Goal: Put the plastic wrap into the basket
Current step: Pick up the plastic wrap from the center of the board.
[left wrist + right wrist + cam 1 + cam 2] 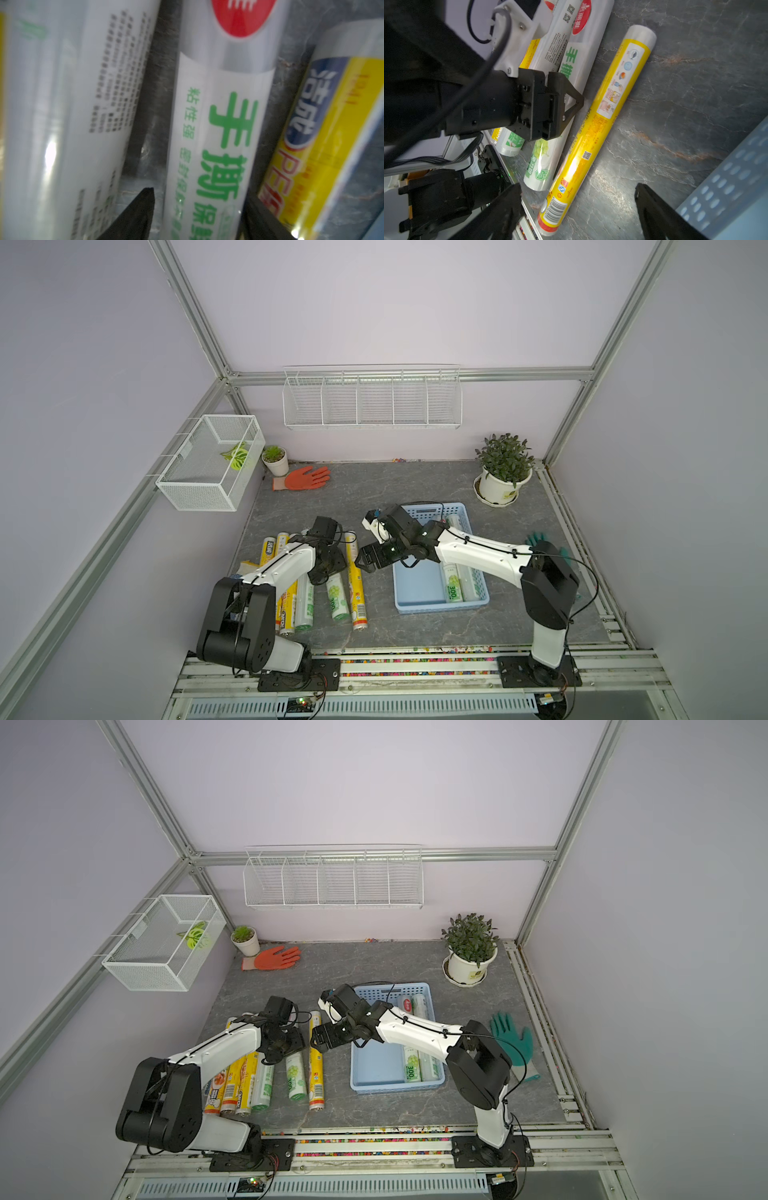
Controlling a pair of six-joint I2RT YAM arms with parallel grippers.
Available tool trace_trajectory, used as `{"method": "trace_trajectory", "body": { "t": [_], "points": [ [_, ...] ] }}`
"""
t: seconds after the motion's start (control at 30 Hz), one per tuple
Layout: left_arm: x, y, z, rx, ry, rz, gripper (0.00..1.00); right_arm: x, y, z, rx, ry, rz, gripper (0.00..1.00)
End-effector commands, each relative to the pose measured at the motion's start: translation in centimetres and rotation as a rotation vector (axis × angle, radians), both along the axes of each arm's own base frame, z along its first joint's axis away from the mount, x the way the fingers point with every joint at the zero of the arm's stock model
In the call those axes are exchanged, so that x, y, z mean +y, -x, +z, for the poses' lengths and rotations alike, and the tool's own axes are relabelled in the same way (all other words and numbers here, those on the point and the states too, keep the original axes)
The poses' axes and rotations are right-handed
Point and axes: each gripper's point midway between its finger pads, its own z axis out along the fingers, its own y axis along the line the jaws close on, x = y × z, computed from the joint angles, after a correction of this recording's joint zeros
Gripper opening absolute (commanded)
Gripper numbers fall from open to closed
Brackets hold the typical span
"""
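Straddling a green-print roll at frame centre, left hand has fingers apart, not clamped. Empty right hand spread wide, just left of basket.

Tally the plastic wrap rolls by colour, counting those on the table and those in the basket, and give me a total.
Yellow plastic wrap rolls: 4, all on the dark grey stone-pattern tabletop
Clear-white plastic wrap rolls with green print: 4, 2 on the tabletop and 2 in the light-blue perforated plastic basket
Total: 8
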Motion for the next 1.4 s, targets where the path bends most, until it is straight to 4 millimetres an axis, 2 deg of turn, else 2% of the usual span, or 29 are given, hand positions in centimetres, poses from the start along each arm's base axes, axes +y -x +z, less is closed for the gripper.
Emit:
{"method": "trace_trajectory", "body": {
  "t": [0.0,0.17,0.3,0.43,0.6,0.67,0.77,0.87,0.97,1.1,1.2,1.37],
  "points": [
    [-0.4,-0.8,0.1,0.021,0.002,-0.036,0.71,-0.7,0.0,0.9,-0.018,0.010,-0.009,0.91],
    [-0.7,-0.6,-1.2,0.066,0.013,-0.037,0.70,-1.9,-0.1,1.0,-0.032,0.033,-0.022,0.92],
    [-0.9,-0.1,-2.2,0.103,0.019,-0.046,0.65,-3.2,-0.5,1.4,-0.052,0.042,-0.050,0.92],
    [-1.2,0.2,-2.1,0.124,0.026,-0.053,0.50,-4.5,-0.9,2.3,-0.077,0.037,-0.087,0.92],
    [-2.7,-0.7,0.0,0.072,0.044,-0.120,0.32,-5.8,-1.7,3.3,-0.109,0.027,-0.133,0.92],
    [-2.7,-0.9,1.1,0.054,0.018,-0.130,0.26,-6.4,-2.0,3.5,-0.116,0.026,-0.153,0.92],
    [-3.2,-1.1,3.2,0.014,-0.013,-0.155,0.23,-7.7,-2.5,3.7,-0.141,0.038,-0.195,0.93],
    [-3.4,-1.2,5.9,-0.050,-0.038,-0.155,0.21,-10.0,-3.3,4.5,-0.196,0.057,-0.281,0.93],
    [-4.0,-1.5,8.8,-0.141,0.010,-0.137,0.19,-13.1,-4.2,5.3,-0.262,0.085,-0.413,0.94],
    [-7.0,-2.0,13.2,-0.323,0.204,-0.174,0.18,-17.5,-4.9,6.5,-0.378,0.124,-0.550,0.97],
    [-9.1,-2.4,16.0,-0.416,0.339,-0.169,0.16,-20.4,-5.2,6.6,-0.392,0.130,-0.642,0.97],
    [-12.8,-2.7,18.8,-0.481,0.409,-0.245,0.15,-23.2,-5.4,6.2,-0.347,0.118,-0.707,0.97]
  ]
}}
